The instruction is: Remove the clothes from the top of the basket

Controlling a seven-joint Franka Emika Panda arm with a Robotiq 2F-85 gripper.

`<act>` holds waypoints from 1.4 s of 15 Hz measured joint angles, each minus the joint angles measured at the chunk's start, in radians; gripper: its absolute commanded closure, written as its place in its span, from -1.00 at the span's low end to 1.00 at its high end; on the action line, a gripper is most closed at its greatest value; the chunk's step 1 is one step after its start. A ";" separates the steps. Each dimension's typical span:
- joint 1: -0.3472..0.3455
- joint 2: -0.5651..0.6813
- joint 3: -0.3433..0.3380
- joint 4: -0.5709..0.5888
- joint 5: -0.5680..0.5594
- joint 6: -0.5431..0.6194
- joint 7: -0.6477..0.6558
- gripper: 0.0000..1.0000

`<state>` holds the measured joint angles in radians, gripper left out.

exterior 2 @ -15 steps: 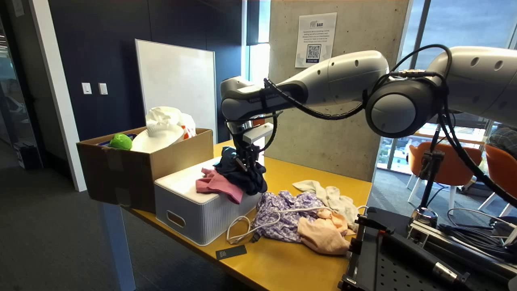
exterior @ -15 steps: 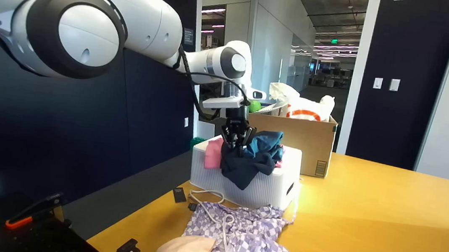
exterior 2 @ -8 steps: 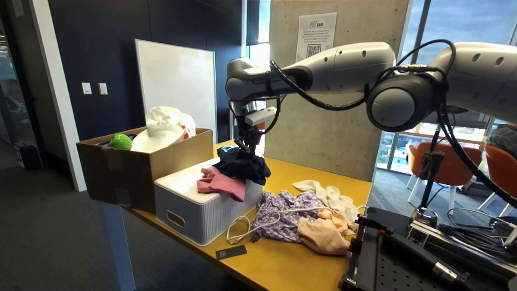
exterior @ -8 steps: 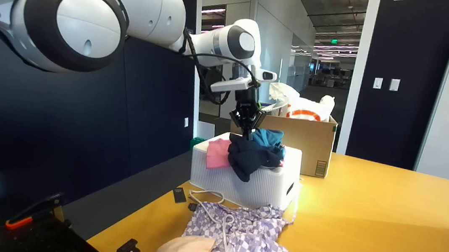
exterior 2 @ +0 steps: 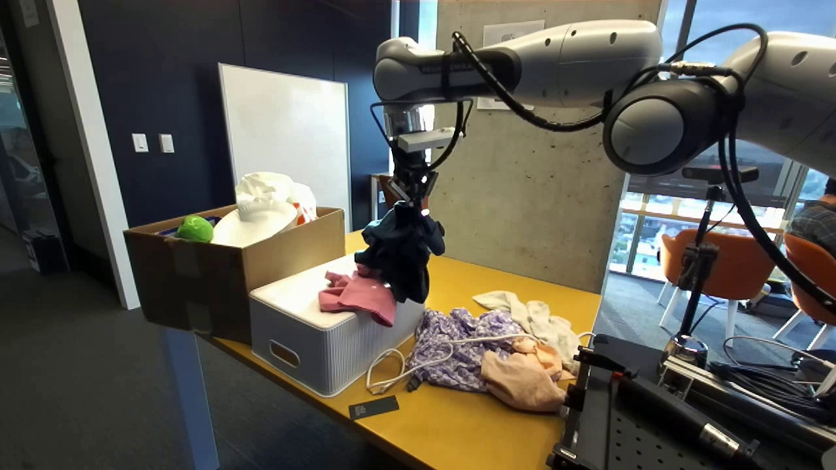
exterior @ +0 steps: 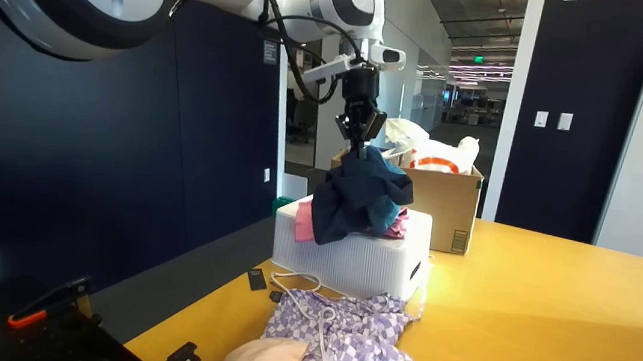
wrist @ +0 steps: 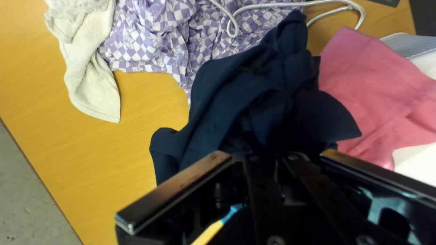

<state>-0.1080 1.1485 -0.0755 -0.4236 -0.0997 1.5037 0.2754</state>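
The white ribbed basket (exterior: 348, 268) stands on the table, also seen in an exterior view (exterior 2: 320, 352). My gripper (exterior: 360, 147) is above it, shut on a dark navy cloth (exterior: 347, 189) with teal parts (exterior: 381, 211). The navy cloth hangs bunched from the fingertips in both exterior views (exterior 2: 401, 245) and below the jaws in the wrist view (wrist: 235, 102). I cannot tell whether its lower folds touch the basket. A pink cloth (exterior 2: 359, 297) lies on the basket top and over its edge, partly hidden by the navy cloth. The fingertips (wrist: 269, 156) are dark and partly obscured.
A purple checked garment (exterior: 352, 335), a peach cloth (exterior 2: 519, 382) and a cream cloth (exterior 2: 542, 326) lie on the table before the basket. A white cord (exterior 2: 450, 342) crosses them. A filled cardboard box (exterior 2: 294, 241) stands beside the basket. A concrete pillar (exterior 2: 522, 196) stands behind.
My gripper has risen, lifting the navy and teal cloth from lying on the basket to hanging above it. The pink cloth stays nearly where it was.
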 measured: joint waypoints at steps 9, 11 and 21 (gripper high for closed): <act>-0.042 -0.070 0.001 -0.004 0.113 -0.154 0.275 0.96; -0.053 -0.070 0.004 -0.004 0.139 -0.154 0.313 0.96; -0.083 -0.077 0.039 -0.039 0.196 -0.446 0.193 0.96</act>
<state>-0.1906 1.0711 -0.0369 -0.4630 0.0959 1.0580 0.4687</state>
